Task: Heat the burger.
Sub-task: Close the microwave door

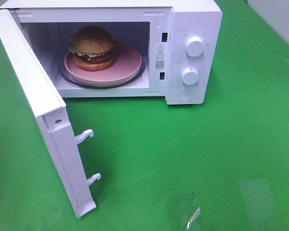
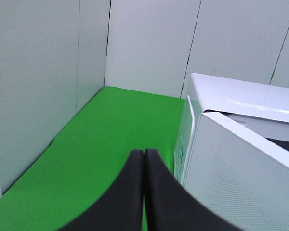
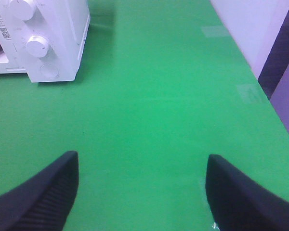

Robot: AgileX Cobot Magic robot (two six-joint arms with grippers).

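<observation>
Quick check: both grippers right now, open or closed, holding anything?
Left gripper: closed, holding nothing.
Right gripper: open, holding nothing.

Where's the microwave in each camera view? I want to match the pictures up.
Exterior high: microwave fills the upper left, door swung open toward the camera.
Left wrist: its top and door, close beside the shut left claw.
Right wrist: only its panel corner, far beyond the open right claw.
Shared: the lower knob, in exterior high and right wrist; green mat everywhere.
</observation>
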